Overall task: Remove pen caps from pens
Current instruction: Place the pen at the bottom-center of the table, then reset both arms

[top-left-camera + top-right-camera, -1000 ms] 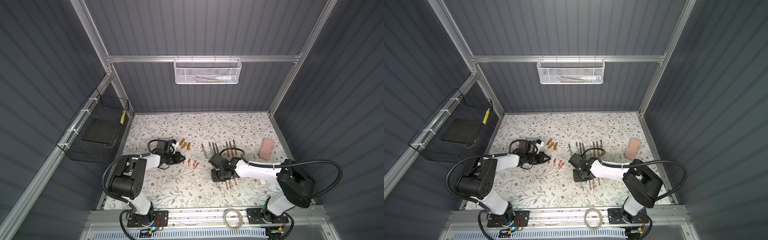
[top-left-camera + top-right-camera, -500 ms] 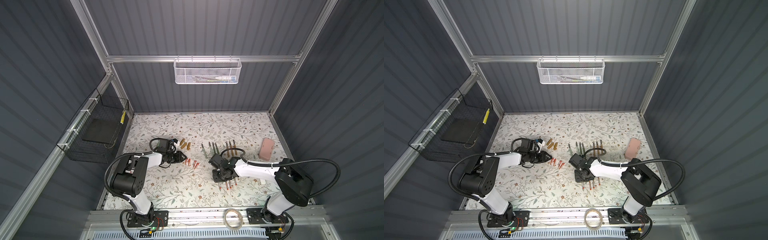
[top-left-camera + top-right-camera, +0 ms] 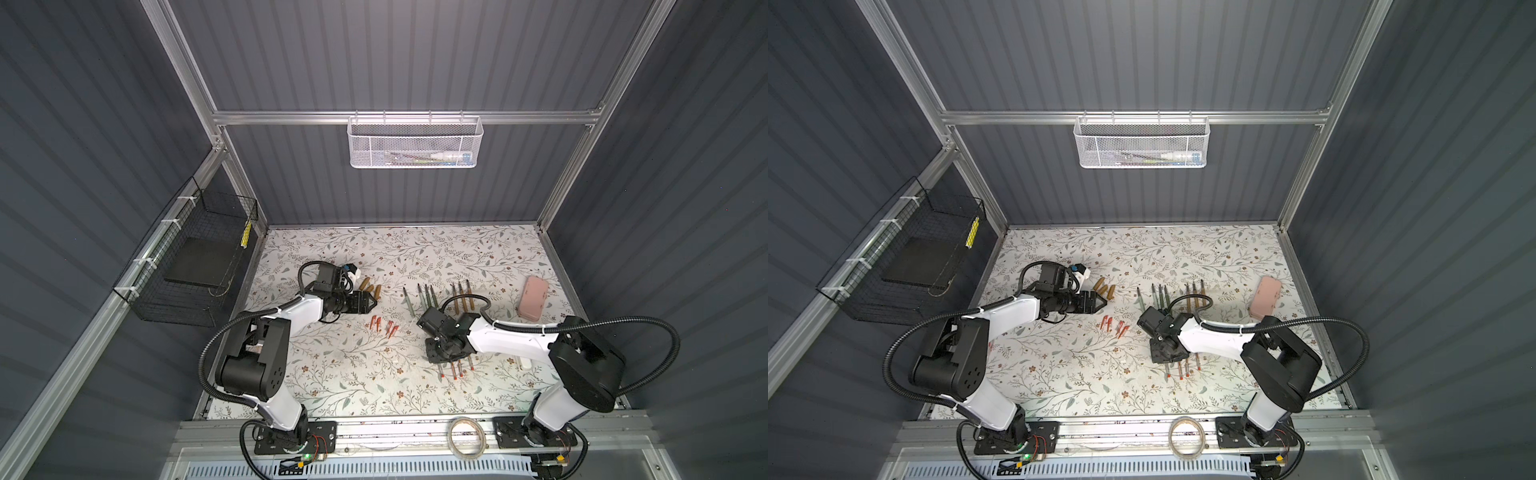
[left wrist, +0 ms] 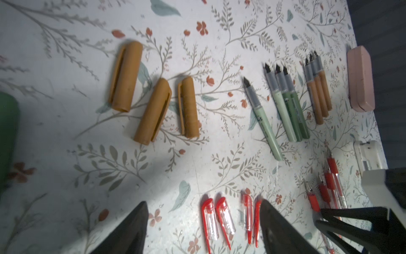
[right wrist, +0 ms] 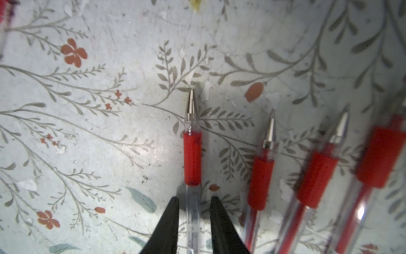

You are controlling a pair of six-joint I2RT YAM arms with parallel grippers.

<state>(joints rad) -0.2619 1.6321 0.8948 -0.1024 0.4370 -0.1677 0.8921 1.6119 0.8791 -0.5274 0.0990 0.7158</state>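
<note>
Floral-patterned tabletop [image 3: 374, 374] is enclosed by dark ribbed walls, and both arms are lowered over it.

Three gold-brown pen caps [image 4: 153, 112] are counted, lying loose ahead of the left gripper [image 4: 202, 203], well beyond its tips. Four red pen caps [image 4: 219, 217] lie in two pairs just ahead of that gripper, within the span of its fingers; the last one lies right beside one fingertip [image 4: 263, 205]. The jaws of this gripper are spread wide and nothing is held between them. Further ahead and to one side, four green pens [image 4: 290, 103] are seen uncapped, one apart from a tight group of three, and beyond them three gold-brown pens [image 4: 318, 94] are packed together next to a pink case [image 4: 361, 81]. A green object [image 4: 6, 132] is cut off at the frame edge and cannot be identified.

Four clear pens with red bands [image 5: 261, 182] are counted at the right gripper [image 5: 194, 199], all uncapped with metal tips pointing away from it. One of them [image 5: 192, 158] lies on the table between the fingers, with a gap visible on each side, so it is not gripped. The other three lie beside the gripper, fanned outward.
</note>
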